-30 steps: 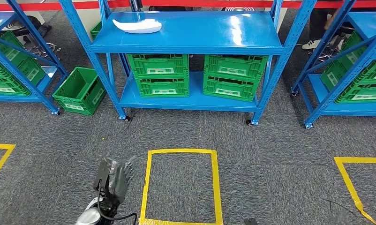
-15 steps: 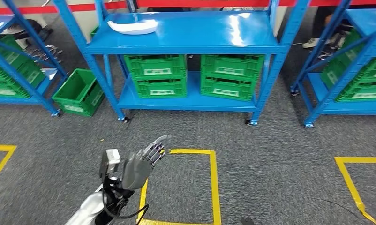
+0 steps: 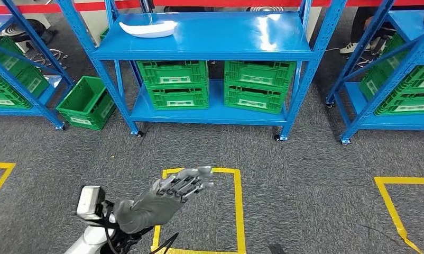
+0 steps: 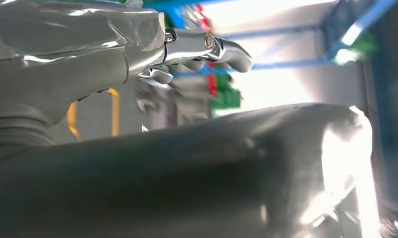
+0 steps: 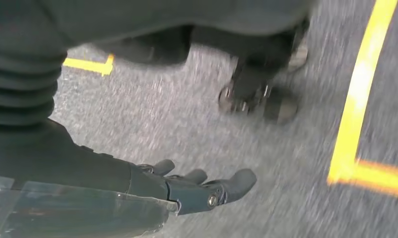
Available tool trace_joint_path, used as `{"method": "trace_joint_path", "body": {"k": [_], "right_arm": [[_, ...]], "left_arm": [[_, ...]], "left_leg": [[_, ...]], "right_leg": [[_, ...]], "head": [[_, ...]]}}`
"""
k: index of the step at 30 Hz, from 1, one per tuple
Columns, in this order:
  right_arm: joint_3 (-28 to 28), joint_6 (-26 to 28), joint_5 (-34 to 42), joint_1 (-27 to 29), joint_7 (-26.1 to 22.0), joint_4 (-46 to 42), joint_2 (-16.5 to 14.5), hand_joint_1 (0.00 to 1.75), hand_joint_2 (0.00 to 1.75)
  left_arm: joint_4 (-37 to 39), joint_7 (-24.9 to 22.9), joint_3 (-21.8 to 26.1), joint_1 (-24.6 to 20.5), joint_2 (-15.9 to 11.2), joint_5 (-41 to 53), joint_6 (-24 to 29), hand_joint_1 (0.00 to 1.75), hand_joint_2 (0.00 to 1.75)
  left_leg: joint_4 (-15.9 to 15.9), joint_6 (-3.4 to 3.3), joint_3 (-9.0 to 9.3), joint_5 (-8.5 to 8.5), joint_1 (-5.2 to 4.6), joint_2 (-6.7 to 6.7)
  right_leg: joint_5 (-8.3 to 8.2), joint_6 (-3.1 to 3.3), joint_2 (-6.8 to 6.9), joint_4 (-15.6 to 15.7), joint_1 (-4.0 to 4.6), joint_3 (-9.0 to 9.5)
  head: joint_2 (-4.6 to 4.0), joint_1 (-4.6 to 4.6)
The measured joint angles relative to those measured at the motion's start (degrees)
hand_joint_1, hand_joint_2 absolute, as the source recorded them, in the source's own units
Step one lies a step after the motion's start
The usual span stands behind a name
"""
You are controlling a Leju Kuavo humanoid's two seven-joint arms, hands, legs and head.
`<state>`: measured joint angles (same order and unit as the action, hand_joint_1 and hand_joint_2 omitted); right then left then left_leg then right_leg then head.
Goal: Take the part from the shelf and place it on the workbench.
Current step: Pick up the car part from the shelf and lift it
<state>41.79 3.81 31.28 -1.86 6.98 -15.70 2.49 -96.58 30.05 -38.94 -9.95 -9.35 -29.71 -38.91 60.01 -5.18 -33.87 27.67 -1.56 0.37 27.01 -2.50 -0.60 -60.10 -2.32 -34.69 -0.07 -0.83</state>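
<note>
Four green crates [image 3: 216,84] under white part [image 3: 148,29], left hand [image 3: 165,196] empty, outstretched

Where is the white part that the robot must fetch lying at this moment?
In the head view, the white part lies on the top level of the middle blue shelf, near its left end, above the left stack of green crates.

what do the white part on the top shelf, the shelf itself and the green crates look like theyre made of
White part: likely moulded plastic, smooth and evenly white with soft curved edges; coated metal can't be ruled out.
Shelf: probably painted steel, judging by the glossy blue deck with bright glare and the thin punched uprights.
Green crates: plastic, matte green with ribbed, slotted walls.
</note>
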Motion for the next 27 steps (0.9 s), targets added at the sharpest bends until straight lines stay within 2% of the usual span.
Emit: {"method": "trace_joint_path", "body": {"k": [1, 3, 4, 6, 7, 8, 9, 10, 11, 12, 13, 15, 17, 18, 19, 21, 22, 23, 24, 25, 27], "right_arm": [[0.3, -0.1, 0.2, -0.3, 0.4, 0.0, -0.1, 0.00, 0.00], [0.6, -0.2, 0.7, -0.7, 1.0, 0.0, -0.2, 0.00, 0.00], [0.7, -0.1, 0.9, -0.8, 1.1, 0.0, 0.0, 0.00, 0.00], [0.8, 0.0, 1.2, -1.1, 1.2, 0.0, 0.3, 0.00, 0.00], [0.9, 0.0, 1.2, -1.1, 1.3, 0.0, 0.4, 0.00, 0.00], [0.9, 0.1, 1.3, -1.0, 1.3, 0.1, 0.6, 0.00, 0.00], [1.0, 0.2, 1.3, -1.0, 1.3, 0.1, 0.7, 0.00, 0.00], [1.0, 0.3, 1.3, -0.9, 1.3, 0.1, 0.8, 0.00, 0.00], [1.1, 0.4, 1.3, -0.9, 1.3, 0.1, 1.0, 0.00, 0.00], [1.2, 0.5, 1.3, -0.9, 1.3, 0.2, 1.0, 0.00, 0.00], [1.4, 0.5, 1.3, -0.9, 1.3, 0.2, 1.0, 0.00, 0.00], [1.7, 0.5, 1.2, -0.8, 1.4, 0.3, 1.0, 0.00, 0.00], [2.0, 0.3, 1.1, -0.7, 1.4, 0.4, 1.0, 0.00, 0.00], [2.1, 0.2, 1.1, -0.8, 1.4, 0.4, 1.1, 0.00, 0.00], [2.2, 0.1, 1.1, -0.8, 1.4, 0.4, 1.1, 0.00, 0.00], [2.3, -0.1, 1.1, -0.9, 1.4, 0.4, 1.2, 0.00, 0.00], [2.4, -0.3, 1.1, -0.9, 1.4, 0.4, 1.2, 0.00, 0.00], [2.5, -0.3, 1.1, -0.8, 1.4, 0.5, 1.2, 0.00, 0.00], [2.6, -0.3, 1.1, -0.8, 1.4, 0.5, 1.2, 0.00, 0.00], [2.7, -0.2, 1.1, -0.9, 1.4, 0.5, 1.2, 0.00, 0.00], [3.0, 0.2, 1.1, -0.9, 1.4, 0.5, 1.1, 0.00, 0.00]], "left_arm": [[-0.5, 0.2, -0.2, -0.1, -0.1, -0.4, -0.9, 0.00, 0.00], [-1.2, 0.3, -0.6, -0.4, -0.1, -1.3, -2.0, 0.00, 0.00], [-1.3, 0.3, -0.9, -0.7, -0.1, -1.8, -2.2, 0.00, 0.00], [-1.3, 0.1, -1.4, -1.2, -0.1, -2.6, -2.4, 0.00, 0.00], [-1.3, 0.0, -1.6, -1.3, -0.1, -2.9, -2.4, 0.00, 0.00], [-1.2, 0.0, -1.8, -1.3, -0.1, -3.1, -2.4, 0.00, 0.00], [-1.2, 0.0, -2.0, -1.3, -0.2, -3.2, -2.4, 0.00, 0.00], [-1.2, 0.0, -2.1, -1.3, -0.2, -3.4, -2.3, 0.00, 0.00], [-1.2, 0.1, -2.1, -1.3, -0.3, -3.4, -2.3, 0.00, 0.00], [-1.2, 0.2, -2.2, -1.4, -0.3, -3.5, -2.2, 0.00, 0.00], [-1.2, 0.3, -2.3, -1.4, -0.4, -3.5, -2.1, 0.00, 0.00], [-1.3, 0.7, -2.5, -1.4, -0.6, -3.5, -1.8, 0.00, 0.00], [-1.3, 1.1, -2.7, -1.4, -0.7, -3.4, -1.6, 0.00, 0.00], [-1.4, 1.2, -2.7, -1.4, -0.8, -3.3, -1.5, 0.00, 0.00], [-1.4, 1.4, -2.8, -1.4, -0.8, -3.2, -1.4, 0.00, 0.00], [-1.5, 1.7, -2.8, -1.3, -0.9, -3.0, -1.2, 0.00, 0.00], [-1.5, 1.8, -2.8, -1.2, -1.0, -2.9, -1.2, 0.00, 0.00], [-1.5, 2.0, -2.8, -1.2, -1.1, -2.8, -1.2, 0.00, 0.00], [-1.6, 2.1, -2.8, -1.1, -1.1, -2.7, -1.2, 0.00, 0.00], [-1.7, 2.2, -2.8, -1.1, -1.2, -2.7, -1.2, 0.00, 0.00], [-2.2, 2.4, -2.8, -1.1, -1.4, -2.6, -1.1, 0.00, 0.00]], "left_leg": [[-1.1, -0.10, 0.53, -0.51, 0.00, -0.05], [-3.4, -0.30, 1.87, -1.72, 0.19, -0.04], [-4.4, -0.34, 2.42, -2.30, 0.37, -0.03], [-4.6, -0.34, 2.36, -2.62, 0.26, -0.06], [-4.5, -0.26, 2.21, -2.60, 0.22, -0.08], [-4.4, -0.17, 2.11, -2.55, 0.18, -0.11], [-4.2, -0.01, 2.05, -2.44, 0.17, -0.14], [-3.9, 0.27, 2.01, -2.24, 0.19, -0.16], [-3.4, 0.69, 1.92, -1.92, 0.21, -0.15], [-2.7, 1.16, 1.68, -1.52, 0.10, -0.14], [-2.1, 1.57, 1.39, -1.17, 0.00, -0.13], [-1.3, 2.01, 0.88, -0.79, -0.16, -0.13], [-0.8, 2.32, 0.63, -0.40, 0.05, -0.17], [0.3, 2.70, 0.20, 0.37, 0.23, -0.21], [2.5, 3.22, -0.76, 1.69, 0.52, -0.26], [9.6, 4.28, -4.22, 5.23, 1.28, -0.30], [13.1, 4.63, -6.07, 6.50, 1.66, -0.29], [15.2, 4.85, -7.26, 6.83, 1.97, -0.29], [15.1, 4.95, -7.40, 5.98, 2.22, -0.28], [12.6, 4.95, -6.34, 4.12, 2.40, -0.28], [4.2, 4.75, -2.39, 0.06, 2.56, -0.30]], "right_leg": [[-0.11, -0.14, 0.14, 0.1, -0.16, 0.02], [0.55, -0.09, 0.41, -1.3, 0.11, -0.50], [1.62, 0.19, 0.51, -3.5, 0.25, -1.49], [4.54, 0.64, 0.55, -10.0, 0.34, -4.66], [5.49, 0.58, 0.56, -12.8, 0.37, -6.03], [5.61, 0.26, 0.57, -13.8, 0.37, -6.53], [4.84, -0.25, 0.58, -12.6, 0.36, -5.91], [3.38, -0.84, 0.61, -9.3, 0.31, -4.20], [2.01, -1.13, 0.66, -5.3, 0.26, -2.14], [0.95, -1.07, 0.67, -2.0, 0.28, -0.41], [0.38, -0.68, 0.66, 0.1, 0.34, 0.67], [0.23, 0.32, 0.60, 0.7, 0.57, 0.94], [0.11, 0.88, 0.56, 0.7, 0.24, 0.92], [0.09, 1.04, 0.54, 0.7, 0.02, 0.99], [0.07, 1.17, 0.53, 0.8, -0.20, 1.06], [0.10, 1.23, 0.53, 0.8, -0.19, 1.03], [0.11, 1.23, 0.53, 0.8, -0.19, 0.99], [0.12, 1.23, 0.53, 0.8, -0.20, 0.97], [0.13, 1.22, 0.52, 0.8, -0.23, 1.01], [0.14, 1.20, 0.48, 0.8, -0.27, 1.09], [0.14, 1.14, 0.36, 0.9, -0.33, 1.26]], "head": [[0.00, -0.09], [0.00, -0.03], [0.00, 0.07], [0.00, 0.19], [0.00, 0.26], [0.00, 0.26], [0.00, 0.27], [0.00, 0.30], [0.00, 0.28], [0.00, 0.27], [0.00, 0.24], [0.00, 0.20], [0.00, 0.20], [0.00, 0.10], [0.00, 0.00], [0.00, -0.18], [0.00, -0.17], [0.00, -0.17], [0.00, -0.17], [0.00, -0.18], [0.00, -0.17]]}}
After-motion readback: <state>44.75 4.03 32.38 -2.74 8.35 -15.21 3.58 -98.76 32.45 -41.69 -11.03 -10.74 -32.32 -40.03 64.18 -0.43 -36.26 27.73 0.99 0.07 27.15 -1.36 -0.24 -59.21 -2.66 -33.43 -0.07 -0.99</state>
